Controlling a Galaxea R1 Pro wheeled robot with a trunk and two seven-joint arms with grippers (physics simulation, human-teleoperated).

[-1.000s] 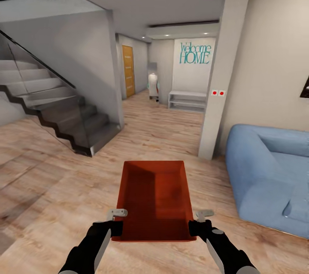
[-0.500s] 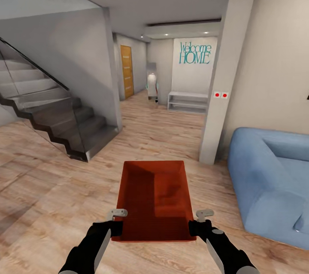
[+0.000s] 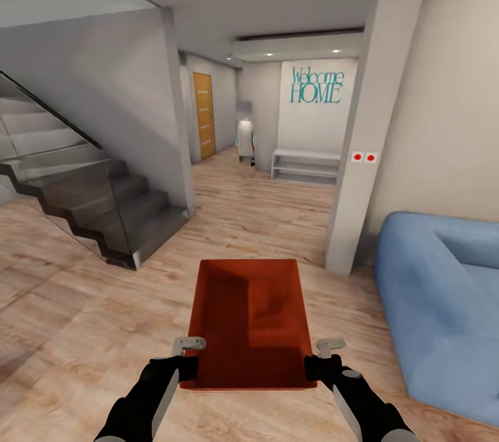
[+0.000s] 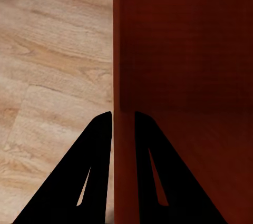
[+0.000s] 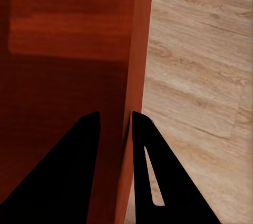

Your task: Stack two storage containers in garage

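Note:
I hold one red-orange storage container (image 3: 249, 317) level in front of me, above the light wood planks of the living room. My left gripper (image 3: 188, 359) is shut on the container's left wall near its near corner. My right gripper (image 3: 320, 359) is shut on the right wall opposite. In the left wrist view, the two dark fingers (image 4: 100, 145) pinch the thin wall of the container (image 4: 184, 50). The right wrist view has that gripper (image 5: 115, 121) clamping the container's (image 5: 68, 34) other wall. The bin is empty. The garage is out of view.
A grey staircase with a glass rail (image 3: 97, 206) stands to the left. A pale pillar (image 3: 360, 151) and a blue sofa (image 3: 443, 303) are on the right. Between them, wood floor leads down a hallway to a white bench (image 3: 305, 166) and a wooden door (image 3: 204, 115).
The camera has moved forward: the staircase slid left, and the pillar and sofa slid right. The container and both grippers keep the same place in the view.

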